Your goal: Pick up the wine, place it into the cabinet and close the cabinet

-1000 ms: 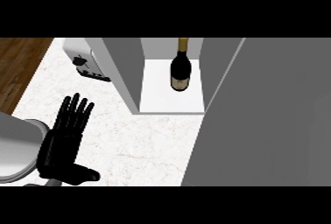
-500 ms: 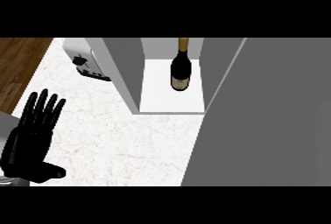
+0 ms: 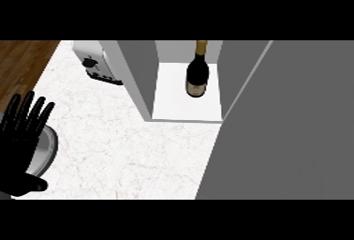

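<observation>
Wine (image 3: 197, 77) upright inside cabinet (image 3: 185, 108)

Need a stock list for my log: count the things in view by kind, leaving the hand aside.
Wine bottle: 1
Cabinet: 1
Countertop appliance: 1
Grey plate: 1
Total: 4

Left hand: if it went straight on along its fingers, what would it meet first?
Probably nothing: the left hand points across the counter toward its far edge, passing left of the appliance; depth unclear.
</observation>
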